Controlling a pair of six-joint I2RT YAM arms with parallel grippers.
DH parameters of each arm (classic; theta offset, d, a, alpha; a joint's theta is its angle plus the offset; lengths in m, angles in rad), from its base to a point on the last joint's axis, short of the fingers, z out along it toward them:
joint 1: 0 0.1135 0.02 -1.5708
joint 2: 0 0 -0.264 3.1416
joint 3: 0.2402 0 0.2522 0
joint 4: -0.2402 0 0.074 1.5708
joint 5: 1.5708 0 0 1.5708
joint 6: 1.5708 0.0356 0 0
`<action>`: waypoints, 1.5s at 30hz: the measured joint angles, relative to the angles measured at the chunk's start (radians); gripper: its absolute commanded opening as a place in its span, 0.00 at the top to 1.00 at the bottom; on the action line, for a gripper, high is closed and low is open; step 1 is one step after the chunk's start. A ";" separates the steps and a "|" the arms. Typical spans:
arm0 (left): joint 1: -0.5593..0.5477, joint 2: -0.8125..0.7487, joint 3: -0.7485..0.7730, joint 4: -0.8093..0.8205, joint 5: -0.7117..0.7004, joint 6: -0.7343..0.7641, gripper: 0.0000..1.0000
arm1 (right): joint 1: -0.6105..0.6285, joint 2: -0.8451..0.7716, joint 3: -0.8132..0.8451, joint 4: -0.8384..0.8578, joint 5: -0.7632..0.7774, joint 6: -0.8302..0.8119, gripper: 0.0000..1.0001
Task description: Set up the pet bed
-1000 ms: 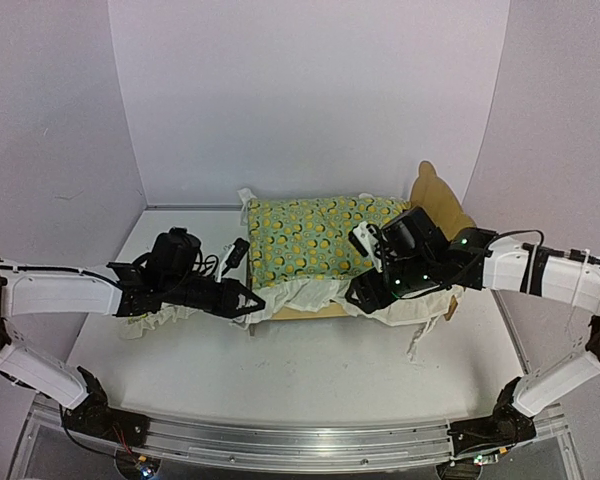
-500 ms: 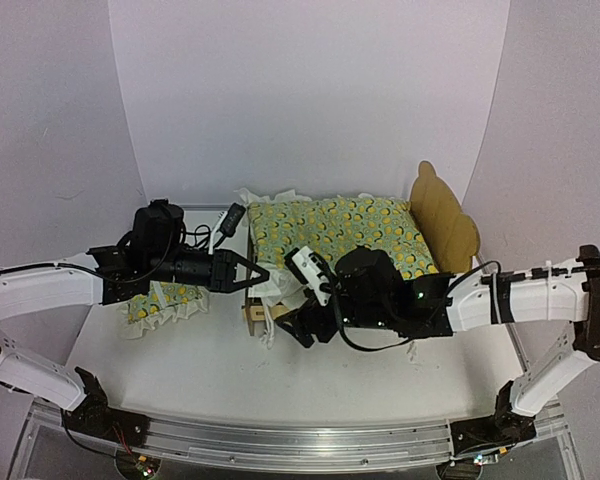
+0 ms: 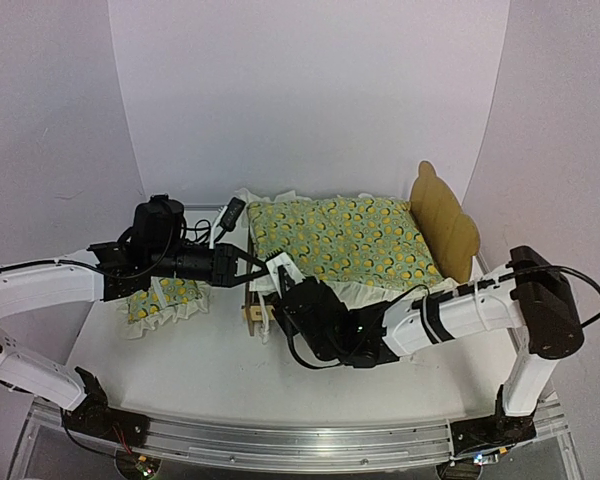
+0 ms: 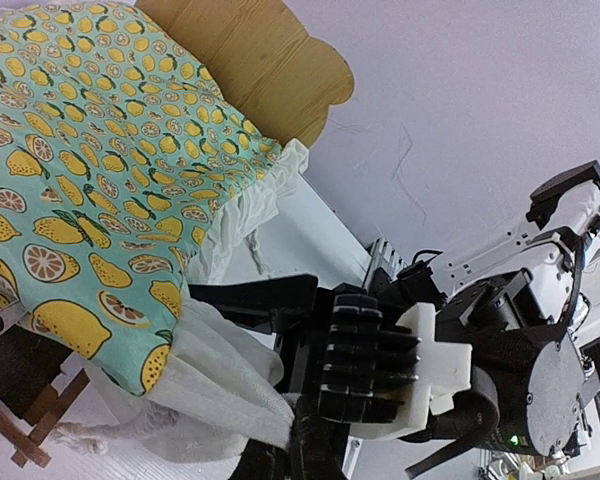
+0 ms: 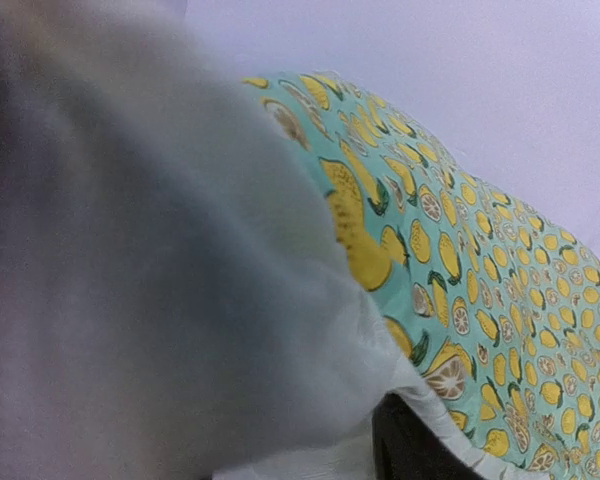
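Note:
The pet bed (image 3: 446,218) stands mid-table, its plywood headboard (image 4: 242,62) at the right end. A lemon-patterned quilt (image 3: 342,240) lies spread over it. At the foot corner my left gripper (image 3: 263,270) is shut on the quilt's white ruffle (image 4: 212,372), which is pinched at my left gripper (image 4: 302,442) low in the left wrist view. My right gripper (image 3: 286,282) sits right beside that same corner, its ribbed pad (image 4: 368,365) facing the ruffle and its jaws apart. Blurred white ruffle (image 5: 180,280) fills the left half of the right wrist view.
A small matching pillow (image 3: 166,300) lies on the table under my left arm. The bed's wooden foot frame (image 3: 252,315) shows below the quilt corner. My right arm stretches across the front of the bed. White walls close in the back and sides.
My right arm has moved from the middle of the bed leftward to the foot corner. The quilt now lies flatter over the bed. My left gripper lifted slightly, still holding the ruffle.

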 measured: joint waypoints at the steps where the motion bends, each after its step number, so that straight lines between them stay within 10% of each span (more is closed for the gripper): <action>1: 0.001 0.000 0.000 -0.003 -0.006 0.000 1.00 | -0.002 0.011 0.002 0.015 0.021 -0.010 0.96; 8: 0.011 0.000 0.000 -0.008 -0.020 -0.002 1.00 | -0.011 -0.067 0.001 -0.122 -0.046 -0.018 1.00; 20: 0.033 0.214 0.086 0.000 -0.012 -0.002 1.00 | -0.359 -0.351 -0.060 -0.468 -0.726 0.211 1.00; 26: 0.047 0.290 0.171 0.002 0.012 -0.012 1.00 | -0.339 -0.343 -0.045 -0.558 -0.839 0.169 0.37; 29: 0.049 0.302 0.196 0.001 0.019 -0.024 1.00 | -0.335 -0.343 -0.010 -0.584 -0.811 0.111 0.20; 45: 0.050 0.341 0.248 -0.021 0.036 -0.111 1.00 | -0.235 -0.222 0.033 -0.283 -0.641 -0.359 0.05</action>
